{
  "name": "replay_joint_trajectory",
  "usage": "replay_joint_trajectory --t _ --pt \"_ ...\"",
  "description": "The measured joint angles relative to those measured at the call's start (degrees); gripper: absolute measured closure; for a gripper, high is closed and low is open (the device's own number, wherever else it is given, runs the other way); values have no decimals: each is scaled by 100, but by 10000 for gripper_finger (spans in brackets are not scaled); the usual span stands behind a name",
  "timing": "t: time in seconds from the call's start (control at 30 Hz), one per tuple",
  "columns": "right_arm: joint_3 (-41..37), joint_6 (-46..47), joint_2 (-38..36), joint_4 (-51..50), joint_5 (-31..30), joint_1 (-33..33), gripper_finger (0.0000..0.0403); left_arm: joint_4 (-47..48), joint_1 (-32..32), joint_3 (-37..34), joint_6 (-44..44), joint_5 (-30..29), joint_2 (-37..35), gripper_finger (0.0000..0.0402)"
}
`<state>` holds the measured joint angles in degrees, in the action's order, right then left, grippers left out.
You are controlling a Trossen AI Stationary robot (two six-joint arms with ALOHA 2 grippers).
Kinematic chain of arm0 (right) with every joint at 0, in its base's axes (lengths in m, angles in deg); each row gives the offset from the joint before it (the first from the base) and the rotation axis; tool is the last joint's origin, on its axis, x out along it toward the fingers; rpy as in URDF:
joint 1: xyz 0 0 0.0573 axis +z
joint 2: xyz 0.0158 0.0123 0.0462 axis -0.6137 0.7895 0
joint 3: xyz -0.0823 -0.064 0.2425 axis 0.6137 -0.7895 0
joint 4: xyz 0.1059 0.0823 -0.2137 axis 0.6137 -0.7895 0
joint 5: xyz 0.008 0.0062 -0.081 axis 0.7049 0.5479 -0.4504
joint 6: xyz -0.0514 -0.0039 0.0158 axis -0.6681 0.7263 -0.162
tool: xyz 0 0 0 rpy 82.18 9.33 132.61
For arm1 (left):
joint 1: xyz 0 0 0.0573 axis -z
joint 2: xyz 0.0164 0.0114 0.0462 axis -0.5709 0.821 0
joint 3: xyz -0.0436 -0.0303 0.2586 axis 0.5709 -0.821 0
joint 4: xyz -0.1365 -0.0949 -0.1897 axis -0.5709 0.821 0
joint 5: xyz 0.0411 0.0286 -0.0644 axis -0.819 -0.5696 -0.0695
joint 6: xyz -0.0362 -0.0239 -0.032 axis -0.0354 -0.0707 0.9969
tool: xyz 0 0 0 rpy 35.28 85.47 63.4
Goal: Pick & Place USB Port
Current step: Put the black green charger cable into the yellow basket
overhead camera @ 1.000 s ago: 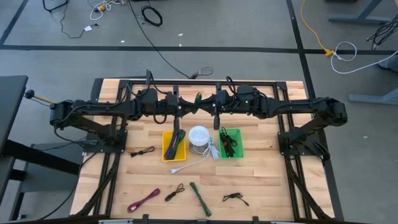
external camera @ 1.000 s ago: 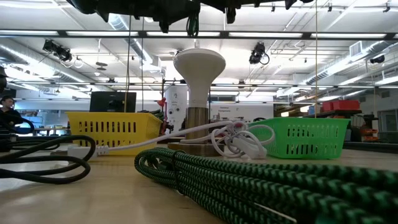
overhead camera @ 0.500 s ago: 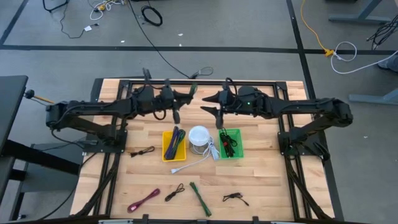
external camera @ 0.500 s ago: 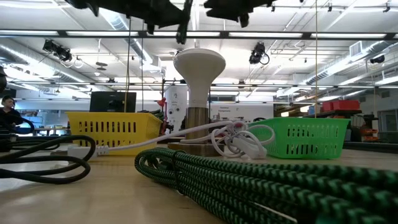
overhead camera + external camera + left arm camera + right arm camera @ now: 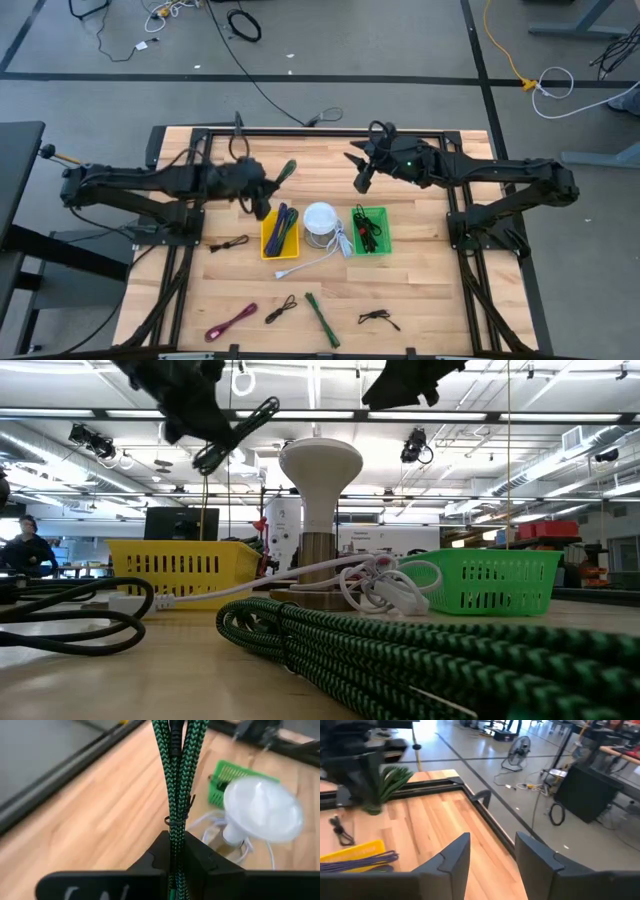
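- Green braided cable: folded bundle, black tie at mid-length, clamped between left gripper fingers, held in the air.
- Just below left gripper: yellow bin holding purple and green cables.
- Right gripper: fingers apart, holding nothing; green bin with black cables sits below it.

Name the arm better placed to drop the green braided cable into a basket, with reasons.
Left. Its tool is shut on the green braided cable, beside the yellow basket. The right tool is open and empty.
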<state>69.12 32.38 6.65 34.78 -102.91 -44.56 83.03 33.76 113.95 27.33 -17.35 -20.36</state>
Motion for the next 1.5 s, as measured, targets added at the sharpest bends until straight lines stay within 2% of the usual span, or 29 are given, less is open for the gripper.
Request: replay_joint_trajectory --t 0.33,0.47,0.6,0.77,1.07,1.17,1.5 --pt "0 -85 0 -45 -18 -2 261 538 1777 2 2499 -1501 108 374" --pt "0 -136 0 -55 -14 -2 261 555 2339 2 3347 -2066 474 374" --pt "0 -201 0 -63 -16 -2 262 530 2662 2 4230 -2317 1067 374" --pt "0 -262 0 -78 -16 -2 261 356 2868 2 5093 -2361 1714 374" --pt "0 -267 0 -139 -16 -2 261 335 2965 2 5884 -2386 2377 374" --pt "-1 -281 0 -139 -16 -2 261 298 2968 2 6145 -2190 2610 374" --pt "-2 -289 1 -137 -15 -2 261 123 2912 6 6326 -1970 3208 374"
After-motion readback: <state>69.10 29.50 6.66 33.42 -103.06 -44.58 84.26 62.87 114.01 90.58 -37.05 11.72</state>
